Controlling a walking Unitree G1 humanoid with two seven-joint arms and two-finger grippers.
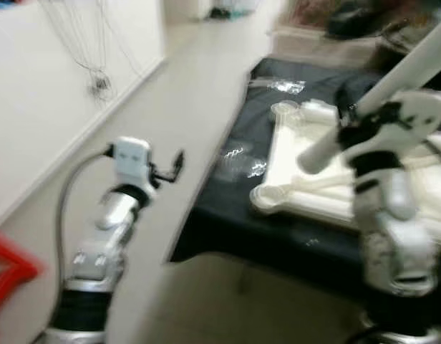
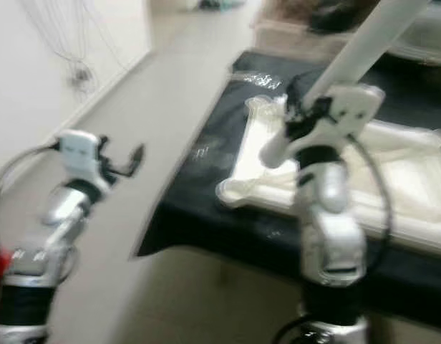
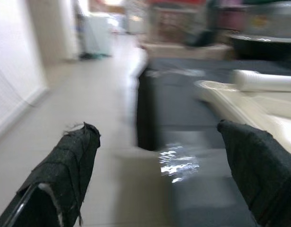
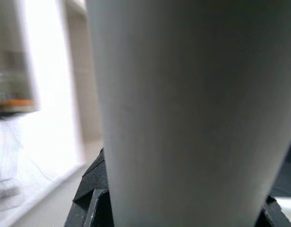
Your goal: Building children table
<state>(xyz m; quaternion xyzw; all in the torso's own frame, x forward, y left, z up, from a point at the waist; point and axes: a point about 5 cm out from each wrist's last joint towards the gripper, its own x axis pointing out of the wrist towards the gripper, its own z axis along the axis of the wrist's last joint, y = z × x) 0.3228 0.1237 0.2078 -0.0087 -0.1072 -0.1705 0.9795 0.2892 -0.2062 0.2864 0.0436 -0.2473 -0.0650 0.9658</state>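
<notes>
Two grippers noted. Head views: right gripper clamped on long white tubular table leg, above upturned cream plastic tabletop at the black mat's left edge. Advise seating the leg squarely in a corner socket. Left wrist view: left gripper spread wide, empty, beside the mat.

All views motion-blurred. White table leg runs off frame top-right; right gripper fingers hidden behind it. Background clutter unreadable.
</notes>
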